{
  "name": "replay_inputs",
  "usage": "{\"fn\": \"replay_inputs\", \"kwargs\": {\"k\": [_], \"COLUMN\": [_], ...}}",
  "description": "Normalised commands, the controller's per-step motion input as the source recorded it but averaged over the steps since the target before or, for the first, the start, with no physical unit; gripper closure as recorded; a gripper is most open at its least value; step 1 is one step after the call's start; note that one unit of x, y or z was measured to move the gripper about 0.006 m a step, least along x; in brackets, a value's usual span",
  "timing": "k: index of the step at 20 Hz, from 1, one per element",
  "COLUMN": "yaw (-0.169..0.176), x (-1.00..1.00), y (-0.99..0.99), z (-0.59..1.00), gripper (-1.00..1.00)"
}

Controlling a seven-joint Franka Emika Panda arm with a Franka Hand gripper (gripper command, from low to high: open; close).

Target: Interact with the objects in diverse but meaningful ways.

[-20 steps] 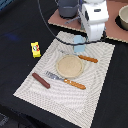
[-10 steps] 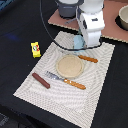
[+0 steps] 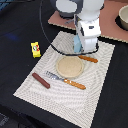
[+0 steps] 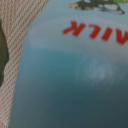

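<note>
A pale blue rounded-top block (image 3: 77, 44) stands on the striped placemat (image 3: 60, 102) just behind the plate. In the wrist view this block (image 4: 75, 75) fills almost the whole picture, with red letters reading MILK on it. My gripper (image 3: 84, 47) is low over the block and right against it. Its fingers are open, not closed on it. A yellow box (image 3: 35, 48) with a red-green label stands off the mat on the dark table at the exterior view's left. A dark brown sausage (image 3: 41, 80) lies on the mat's left part.
A tan round plate (image 3: 70, 67) sits mid-mat. An orange-handled fork (image 3: 66, 80) lies in front of it and an orange-handled knife (image 3: 88, 58) behind it on the right. A wooden board (image 3: 107, 27) with a bowl (image 3: 123, 17) is at the back right.
The arm has come down and slightly toward the exterior view's left, bringing the gripper onto the blue block. Nothing else has moved.
</note>
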Motion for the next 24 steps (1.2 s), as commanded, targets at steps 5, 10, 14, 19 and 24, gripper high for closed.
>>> {"fn": "replay_inputs", "kwargs": {"k": [5,10,14,19,24], "yaw": [-0.036,-0.003,0.002,0.001,0.002], "x": [0.41,0.28,0.08,0.03,0.12], "y": [0.29,0.18,0.04,0.01,0.09], "z": [0.33,0.07,-0.07,-0.02,0.0], "gripper": [1.0,1.0,1.0,1.0,1.0]}}
